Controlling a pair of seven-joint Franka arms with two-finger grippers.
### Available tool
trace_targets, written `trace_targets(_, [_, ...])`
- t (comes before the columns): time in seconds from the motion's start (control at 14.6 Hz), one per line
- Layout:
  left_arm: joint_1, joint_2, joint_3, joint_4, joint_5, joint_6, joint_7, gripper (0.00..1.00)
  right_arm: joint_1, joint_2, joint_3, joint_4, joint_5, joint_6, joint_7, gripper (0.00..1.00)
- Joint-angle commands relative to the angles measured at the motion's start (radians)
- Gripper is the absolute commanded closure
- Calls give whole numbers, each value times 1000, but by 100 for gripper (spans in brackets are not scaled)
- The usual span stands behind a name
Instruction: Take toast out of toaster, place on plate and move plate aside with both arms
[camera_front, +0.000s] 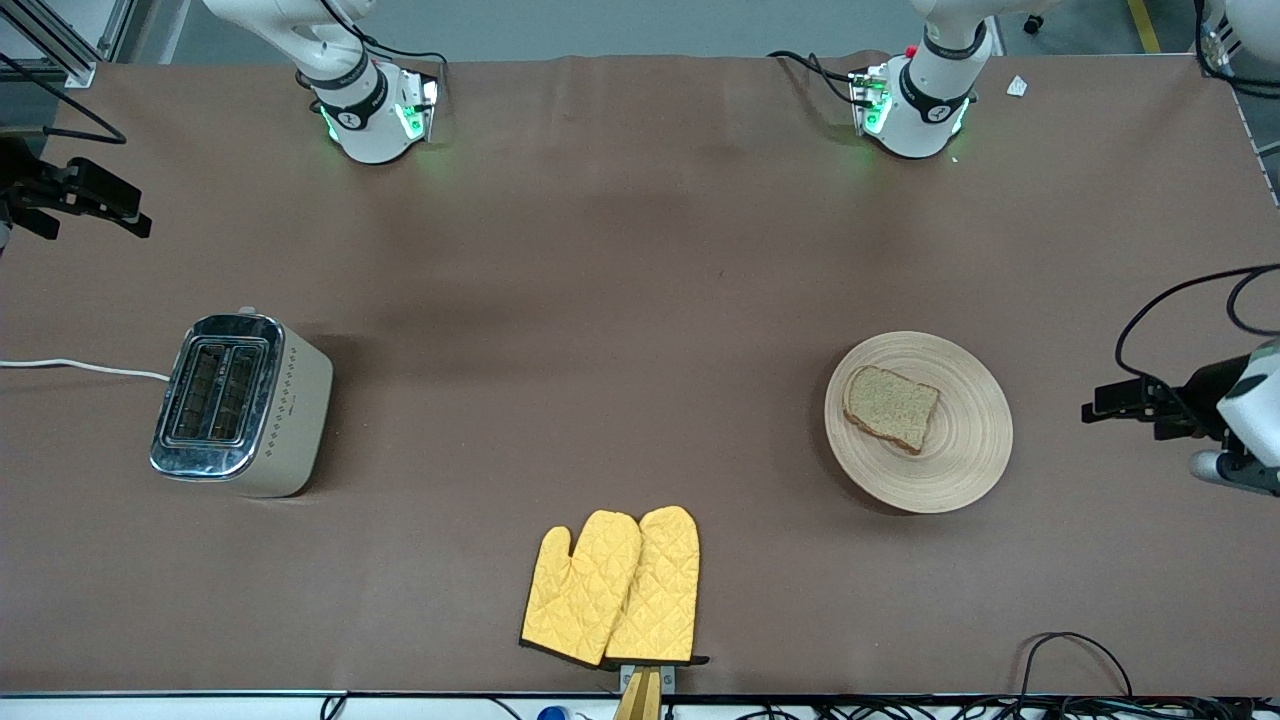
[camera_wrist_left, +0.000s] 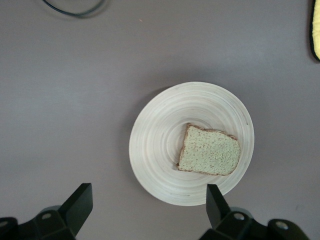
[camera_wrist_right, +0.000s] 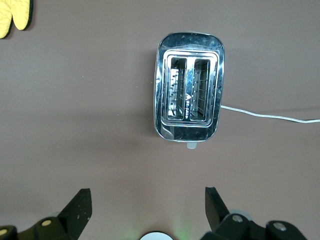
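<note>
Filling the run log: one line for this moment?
toast: on plate | toaster: slots empty | left claw: open, above plate | right claw: open, above toaster

Toaster seen from straight above, right gripper's fingers spread wide

A chrome-topped toaster (camera_wrist_right: 189, 87) stands on the brown table (camera_wrist_right: 90, 110), and both of its slots are empty, with only the wire racks inside showing. A small pale lever knob (camera_wrist_right: 192, 145) sticks out from one short end, and a white power cord (camera_wrist_right: 270, 116) runs from the toaster off across the table. The right gripper (camera_wrist_right: 145, 210) hangs above bare table just beside the toaster's knob end, its two black fingers (camera_wrist_right: 79, 204) set well apart. The tip of a yellow quilted oven mitt (camera_wrist_right: 14, 14) shows well apart from the toaster
</note>
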Motion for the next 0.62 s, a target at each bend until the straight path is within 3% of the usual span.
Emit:
trace_targets(0.0, [-37,-100,6,-37,73,-56,-88,0,-7,-2,6,5,-15,-11,-13,0])
trace_targets(0.55, [-80,-185,6,-31,67,-188,-162,0,-10,-2,4,5,-15,-9,-11,0])
